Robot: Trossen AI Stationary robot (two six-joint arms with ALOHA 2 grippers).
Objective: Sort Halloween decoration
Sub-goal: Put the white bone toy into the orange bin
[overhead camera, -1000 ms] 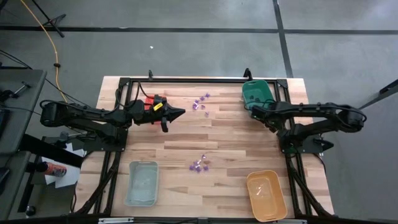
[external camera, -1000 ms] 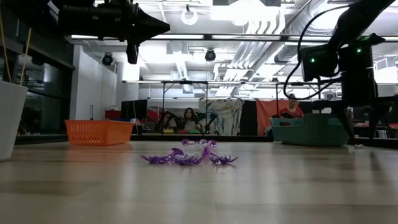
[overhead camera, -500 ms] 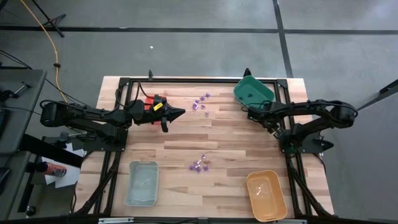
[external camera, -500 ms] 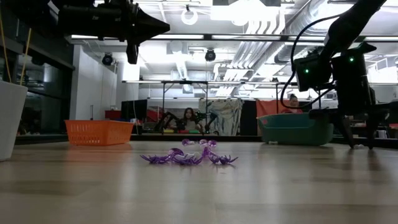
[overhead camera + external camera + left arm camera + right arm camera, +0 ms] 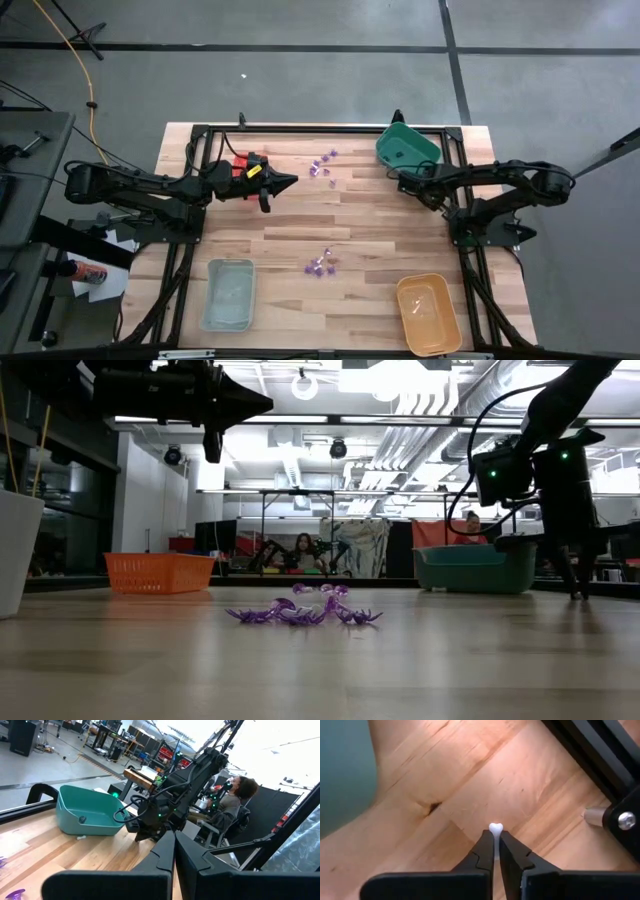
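Purple Halloween decoration pieces lie in two small heaps on the wooden table, one mid-table and one toward the far edge. My right gripper is low over the table just near of the green tray and is shut on a tiny white piece. My left gripper hangs shut and empty above the table's far left part, beside the red tray. My right gripper pinches the white piece between its two fingertips. The piece's rounded, two-lobed end sticks out just past the tips. The fingers slant down toward the tabletop. Whether the piece is lifted clear of the wood, I cannot tell.
A pale blue tray stands at the near left and an orange tray at the near right. Black frame bars run close beside my right gripper. Bare wood lies between the two purple heaps. People sit in the room beyond.
The green tray has slid a little toward the table's left edge and turned about. My right gripper has moved a little toward the near edge and down, off the tray's near side. My left arm has kept still.
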